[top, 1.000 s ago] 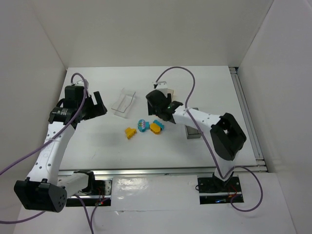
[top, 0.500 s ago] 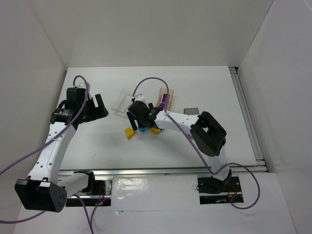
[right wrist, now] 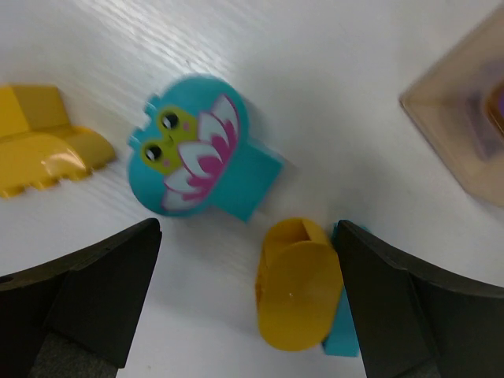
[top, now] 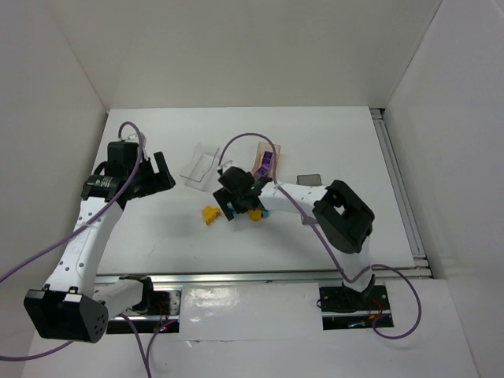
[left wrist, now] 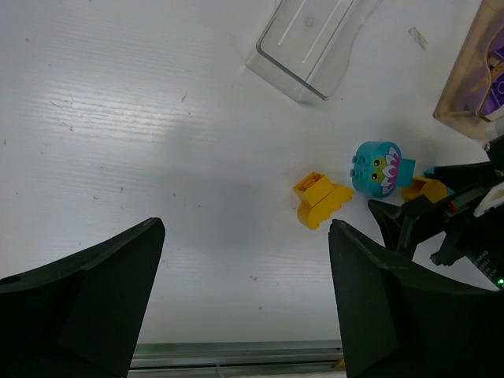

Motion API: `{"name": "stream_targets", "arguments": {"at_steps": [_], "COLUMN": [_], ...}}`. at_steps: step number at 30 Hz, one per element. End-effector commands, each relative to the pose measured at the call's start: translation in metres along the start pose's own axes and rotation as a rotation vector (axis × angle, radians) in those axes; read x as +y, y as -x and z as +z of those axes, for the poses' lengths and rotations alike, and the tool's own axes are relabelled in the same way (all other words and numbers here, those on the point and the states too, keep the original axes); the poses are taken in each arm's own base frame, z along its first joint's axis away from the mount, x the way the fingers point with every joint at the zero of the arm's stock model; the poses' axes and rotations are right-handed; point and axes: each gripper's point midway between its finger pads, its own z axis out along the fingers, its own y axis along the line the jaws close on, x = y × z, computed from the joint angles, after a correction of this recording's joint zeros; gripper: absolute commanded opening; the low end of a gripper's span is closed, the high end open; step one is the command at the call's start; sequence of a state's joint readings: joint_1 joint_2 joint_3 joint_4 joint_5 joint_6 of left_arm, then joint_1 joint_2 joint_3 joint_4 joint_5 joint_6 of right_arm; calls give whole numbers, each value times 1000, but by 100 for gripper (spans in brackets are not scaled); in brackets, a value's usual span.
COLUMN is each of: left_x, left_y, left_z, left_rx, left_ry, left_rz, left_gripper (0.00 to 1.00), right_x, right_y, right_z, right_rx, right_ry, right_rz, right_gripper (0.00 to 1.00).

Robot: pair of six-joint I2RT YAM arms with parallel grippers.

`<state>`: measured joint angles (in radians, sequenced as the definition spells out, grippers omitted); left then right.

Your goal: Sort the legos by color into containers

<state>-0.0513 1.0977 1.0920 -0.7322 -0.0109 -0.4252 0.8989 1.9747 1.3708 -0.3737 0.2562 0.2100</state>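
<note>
Right gripper (right wrist: 246, 236) shifted right; teal lego (right wrist: 197, 150) sits between fingers (right wrist: 79, 307)

1. No words, numbers or brand marks can be read in any view.
2. The round teal plastic brick (right wrist: 197, 150) bears only a printed picture, a green frog face among pink petals, without lettering.

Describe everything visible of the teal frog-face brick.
The teal brick is glossy plastic: a rounded face printed with a yellow-green frog above pink and white petals, and a squarer teal block behind. The left wrist view shows its studs. It lies on the white table between a wedge-shaped yellow brick, not touching it, and a rounded yellow brick. Nothing grips it.
</note>
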Motion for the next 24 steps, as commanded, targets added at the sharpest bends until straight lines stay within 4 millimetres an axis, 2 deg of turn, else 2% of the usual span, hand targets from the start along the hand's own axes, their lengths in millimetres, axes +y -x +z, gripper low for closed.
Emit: {"name": "stream_targets", "arguments": {"at_steps": [1, 3, 6, 9, 10, 11, 14, 17, 18, 22, 24], "left_x": [-4, -5, -7, -8, -8, -8, -8, -9, -9, -15, -15], "left_y": [5, 9, 8, 7, 7, 7, 7, 3, 6, -3, -5], "left_z": [0, -2, -2, -2, -2, -2, -2, 0, 0, 6, 9], "left_rx": [-19, -28, -25, -21, -21, -21, -21, -8, -18, 23, 33], "left_ry": [-14, -18, -26, -36, -36, -36, -36, -41, -45, -69, -66], "left_rz": [-11, -11, -11, -10, -10, -10, -10, -11, -10, -15, -16], "left_gripper": [93, 93, 93, 93, 93, 93, 93, 93, 93, 93, 93], "right_x": [-9, -24, -35, -54, -55, -57, -54, -55, -46, -43, -38], "right_y": [31, 25, 21, 10, 2, 2, -7, -10, -19, -25, -35], "right_z": [-34, -45, -52, -46, -46, -46, -48, -50, -53, -52, -47], "right_rx": [-166, -202, -225, -179, -148, -151, -128, -126, -110, -109, -85], "right_ry": [44, 5, -43, -110, -118, -127, -109, -12, 75, 156, 177], "right_rz": [11, 67, 110, 219, 221, 221, 230, 272, 280, 364, 385], "right_gripper": [99, 99, 98, 93, 92, 91, 88, 94, 97, 98, 100]}}
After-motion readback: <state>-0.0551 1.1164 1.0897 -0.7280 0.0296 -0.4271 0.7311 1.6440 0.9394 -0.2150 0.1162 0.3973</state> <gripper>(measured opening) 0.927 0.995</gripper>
